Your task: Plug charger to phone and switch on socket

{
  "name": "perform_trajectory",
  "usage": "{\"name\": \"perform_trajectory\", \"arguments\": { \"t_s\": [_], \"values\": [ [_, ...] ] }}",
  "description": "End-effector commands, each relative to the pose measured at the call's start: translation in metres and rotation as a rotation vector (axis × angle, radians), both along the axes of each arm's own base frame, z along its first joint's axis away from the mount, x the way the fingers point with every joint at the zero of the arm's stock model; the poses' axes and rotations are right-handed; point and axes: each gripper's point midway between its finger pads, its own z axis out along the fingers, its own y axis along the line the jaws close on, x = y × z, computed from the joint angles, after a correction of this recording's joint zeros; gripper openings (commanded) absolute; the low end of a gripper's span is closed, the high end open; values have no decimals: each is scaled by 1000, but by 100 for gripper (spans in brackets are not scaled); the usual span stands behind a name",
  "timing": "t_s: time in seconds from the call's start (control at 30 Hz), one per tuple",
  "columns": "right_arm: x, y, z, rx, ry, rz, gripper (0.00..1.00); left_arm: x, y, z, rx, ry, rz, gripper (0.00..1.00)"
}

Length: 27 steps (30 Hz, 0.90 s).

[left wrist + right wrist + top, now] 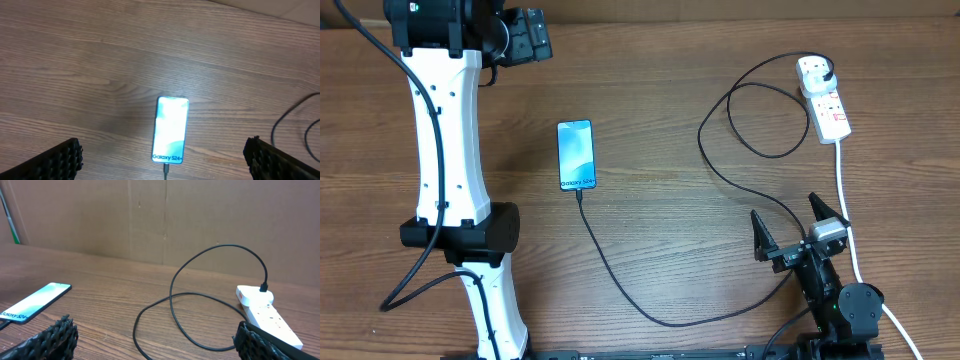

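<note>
The phone [575, 155] lies face up and lit, left of the table's [670, 120] middle; the charger [620, 285] meets its near short edge, and from my left wrist the tip looks seated there, so I judge that half of the job done; the black cable sweeps toward the near edge, bends right, then loops up to the far right corner; there its plug sits in the rounded end of the socket [826, 105], whose thick white cord [845, 190] trails down along the right edge; whether the socket's switch is on I cannot tell, it is too small to read; I would treat that press as what is left; my left claw [532, 40] hangs by the far edge, left of the phone, fingers spread wide and holding nothing; my right claw [786, 215] waits near the near right corner, well short of the socket, equally wide and empty.
</note>
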Motion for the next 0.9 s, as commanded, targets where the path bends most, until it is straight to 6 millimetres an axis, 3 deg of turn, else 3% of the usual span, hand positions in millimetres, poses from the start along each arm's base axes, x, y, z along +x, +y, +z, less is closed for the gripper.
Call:
{"name": "perform_trajectory", "arguments": {
  "t_s": [0.0,0.13,0.37,0.47,0.87],
  "values": [
    [-1,2,-1,3,-6,10,100,-4,14,6,55,-10,36,99],
    [-1,2,-1,3,-6,9,100,-6,12,5,47,-27,16,99],
    [-1,2,-1,3,-6,10,100,-15,-30,7,-16,-291,-330,100],
    [-1,2,-1,3,-6,10,100,-33,-37,3,1,-409,-415,99],
    [-1,2,-1,3,-6,10,100,-125,-25,-28,220,-751,-519,100]
  ]
}}
